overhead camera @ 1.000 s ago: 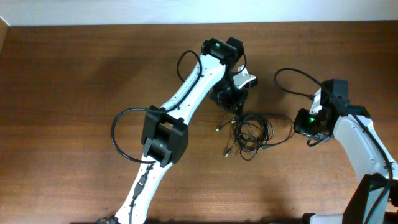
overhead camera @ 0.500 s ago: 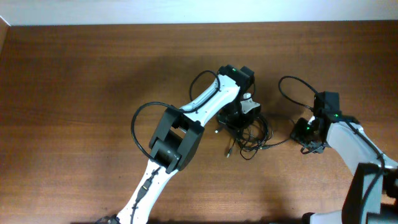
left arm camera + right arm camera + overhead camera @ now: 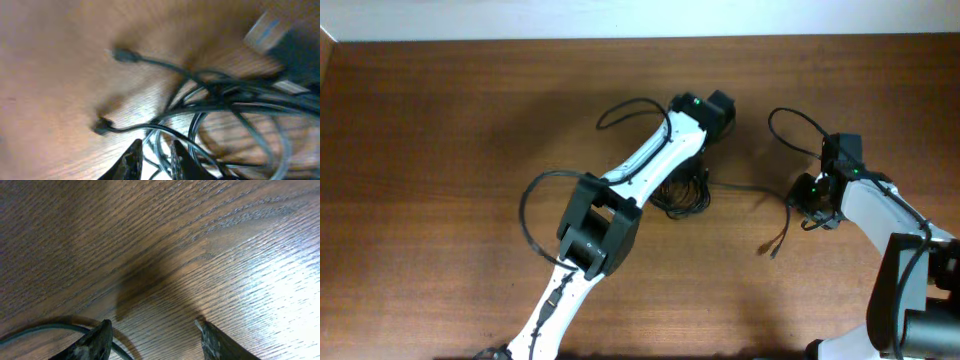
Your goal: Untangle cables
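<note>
Spreading across every view is the brown wood-grain surface [image 3: 440, 200], bare apart from the robot and its work. The white left arm [image 3: 640, 165] reaches from the near edge toward the far edge. The white right arm [image 3: 880, 215] comes in by the right edge.

The thin black cables [image 3: 685, 192] sit as a tight bundle about midway between the left and right edges, partly under the left arm. Half a second ago the bundle lay further toward the right edge as wider loops. It has since been dragged left and drawn tighter. One single black cord [image 3: 750, 188] now runs out of it toward the right edge, then turns toward the near edge and ends in a small plug [image 3: 770, 248]. Judging by that, one cable is coming free of the knot, though the rest remains tangled.

At the left pincer [image 3: 155, 157], the tips stand close together with cords between them. I judge it clenched on the bundle. Two more plugs [image 3: 122, 55] lie loose beyond it. The right pincer [image 3: 155, 335] is released, its tips wide apart. The cord passes beside one finger [image 3: 95, 340], not gripped.
</note>
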Action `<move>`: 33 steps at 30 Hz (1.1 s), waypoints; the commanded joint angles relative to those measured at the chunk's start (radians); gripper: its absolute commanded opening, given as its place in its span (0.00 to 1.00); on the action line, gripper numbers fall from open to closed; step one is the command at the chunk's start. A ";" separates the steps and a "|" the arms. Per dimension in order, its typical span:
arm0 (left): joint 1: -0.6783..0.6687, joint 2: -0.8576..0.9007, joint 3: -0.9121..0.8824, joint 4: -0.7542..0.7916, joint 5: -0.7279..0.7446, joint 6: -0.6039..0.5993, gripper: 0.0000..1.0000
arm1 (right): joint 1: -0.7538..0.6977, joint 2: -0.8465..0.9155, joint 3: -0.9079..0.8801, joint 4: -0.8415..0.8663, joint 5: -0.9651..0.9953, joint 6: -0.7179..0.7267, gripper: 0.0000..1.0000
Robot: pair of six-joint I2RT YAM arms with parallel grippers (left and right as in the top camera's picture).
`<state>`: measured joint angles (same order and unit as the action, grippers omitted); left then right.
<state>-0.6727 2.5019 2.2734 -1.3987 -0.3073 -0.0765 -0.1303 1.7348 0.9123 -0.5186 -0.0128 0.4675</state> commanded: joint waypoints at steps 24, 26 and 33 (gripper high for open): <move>0.008 -0.029 -0.141 0.148 0.558 -0.009 0.00 | -0.008 0.101 0.003 -0.138 -0.164 -0.154 0.98; 0.009 -0.092 -0.141 0.145 0.554 0.026 0.00 | -0.008 0.093 0.011 -0.147 -0.169 -0.154 0.99; 0.017 -0.348 -0.141 0.105 0.554 0.026 0.00 | -0.008 0.089 0.011 -0.150 -0.224 -0.202 0.98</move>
<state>-0.6643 2.2326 2.1262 -1.2659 0.2325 -0.0734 -0.1337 1.7588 0.9817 -0.6476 -0.1368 0.2779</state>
